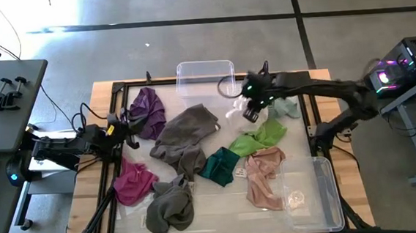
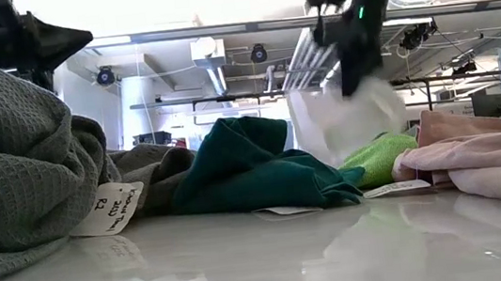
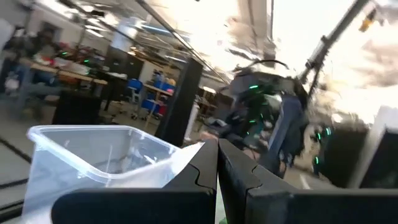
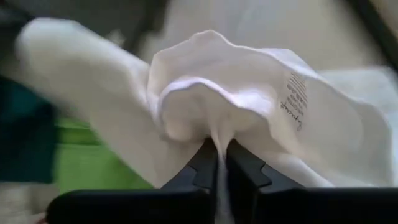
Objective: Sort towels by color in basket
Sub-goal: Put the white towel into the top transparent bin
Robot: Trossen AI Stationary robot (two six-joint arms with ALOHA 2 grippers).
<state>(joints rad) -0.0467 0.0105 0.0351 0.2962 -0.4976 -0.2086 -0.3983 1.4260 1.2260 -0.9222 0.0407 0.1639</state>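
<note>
The right gripper (image 4: 219, 163) pinches the white towel (image 4: 249, 106) with jaws nearly closed, lifted above the desk near its far edge, beside the clear bin (image 1: 204, 78). Carry it high, so it clears the lime towel (image 1: 259, 138). The left gripper (image 3: 217, 171), jaws together and empty, waits near the left edge.

A lab or workshop: exposed ceiling ducts (image 2: 221, 49), workbenches (image 3: 56, 74), concrete floor (image 1: 187, 30).
</note>
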